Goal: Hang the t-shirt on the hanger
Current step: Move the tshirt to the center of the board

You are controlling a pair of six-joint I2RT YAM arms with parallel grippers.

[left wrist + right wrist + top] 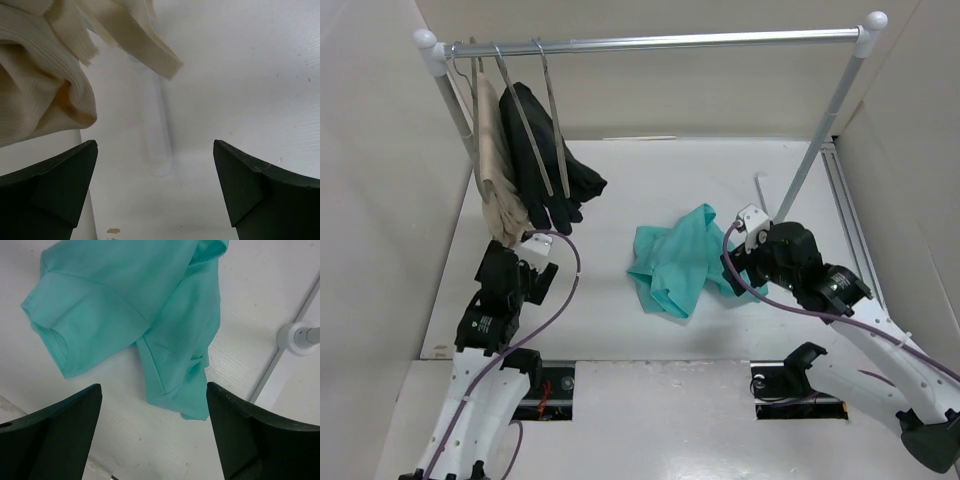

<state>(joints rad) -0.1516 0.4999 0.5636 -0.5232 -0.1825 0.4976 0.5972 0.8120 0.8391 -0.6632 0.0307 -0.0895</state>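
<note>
Beige walls point(720, 90) enclose a white table point(620, 330) and chrome rail point(670, 42).

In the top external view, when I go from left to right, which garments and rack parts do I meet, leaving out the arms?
beige garment → black garment → t-shirt → right post of the rack. The hangers and the left post overlap the hanging garments, so I leave them out.
</note>
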